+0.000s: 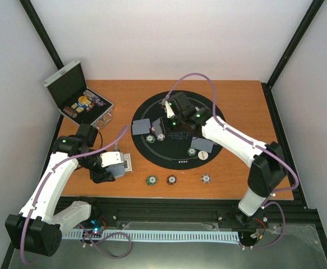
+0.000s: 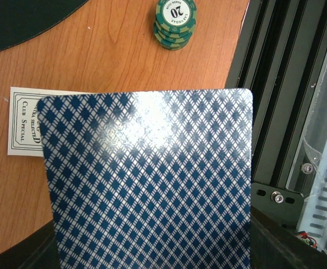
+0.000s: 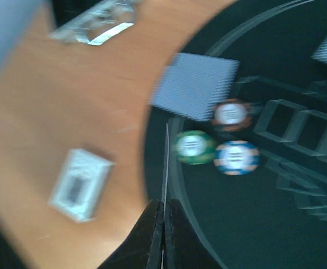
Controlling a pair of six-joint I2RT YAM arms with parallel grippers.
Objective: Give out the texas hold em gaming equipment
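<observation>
My left claw [image 1: 117,163], low near the table's front edge, is clamped on a blue-diamond-backed playing card [image 2: 152,185]. Only its wrist camera reads the 20 on the green chip stack [image 2: 176,22] beyond. Farther out, over the round black mat [image 1: 177,156], my right claw [image 3: 163,224] is pinched tight on a second card [image 3: 166,162], seen edge-on. Its blurred view shows a green chip [image 3: 193,147], a blue-white chip [image 3: 236,157] and a brown chip [image 3: 230,114] clustered by face-down cards [image 3: 196,85].

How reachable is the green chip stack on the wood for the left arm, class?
Probably not yet: the green chip stack lies near, unobstructed, but the left tool is holding a playing card.
</observation>
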